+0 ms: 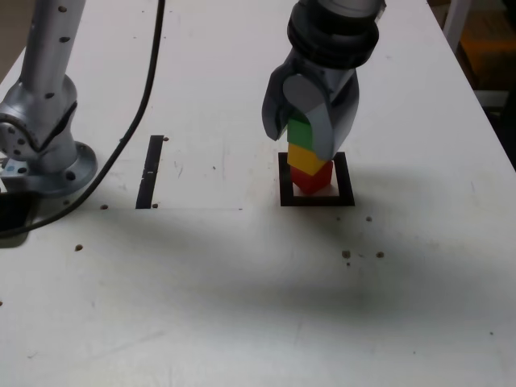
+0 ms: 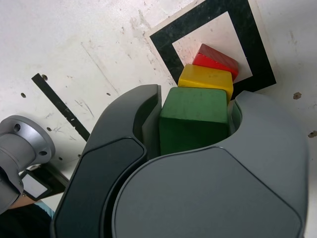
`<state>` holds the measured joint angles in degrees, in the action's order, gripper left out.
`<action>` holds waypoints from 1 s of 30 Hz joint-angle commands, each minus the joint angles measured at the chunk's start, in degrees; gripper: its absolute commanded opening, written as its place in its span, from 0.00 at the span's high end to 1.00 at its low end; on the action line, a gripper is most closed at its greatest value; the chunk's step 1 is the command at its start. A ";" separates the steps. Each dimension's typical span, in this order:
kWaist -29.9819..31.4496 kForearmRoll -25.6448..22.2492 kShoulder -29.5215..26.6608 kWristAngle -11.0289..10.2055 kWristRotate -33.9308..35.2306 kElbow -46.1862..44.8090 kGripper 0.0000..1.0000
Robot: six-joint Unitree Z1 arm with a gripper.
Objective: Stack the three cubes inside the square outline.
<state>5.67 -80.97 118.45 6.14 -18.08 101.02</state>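
Observation:
A stack of three cubes stands inside the black tape square outline [image 1: 285,181] [image 2: 166,42]. The red cube [image 1: 310,176] [image 2: 218,58] is at the bottom, the yellow cube [image 1: 301,153] [image 2: 205,79] sits on it, and the green cube [image 1: 300,131] [image 2: 193,119] is on top. The stack leans slightly toward the exterior view's left. My gripper [image 1: 302,139] [image 2: 197,96] comes down from above, and its jaws press both sides of the green cube. The gripper's right finger hides part of the yellow and green cubes in the exterior view.
A straight black tape strip [image 1: 150,171] [image 2: 59,104] lies to the exterior view's left of the square. The arm's silver base [image 1: 40,137] [image 2: 22,144] and a black cable [image 1: 145,89] stand at the far left. Small dark specks dot the white table [image 1: 242,306].

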 commanded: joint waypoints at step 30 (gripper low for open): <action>-2.91 -10.46 -19.52 -7.51 6.65 -4.00 0.22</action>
<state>3.41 -90.84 99.97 -1.36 -12.33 98.85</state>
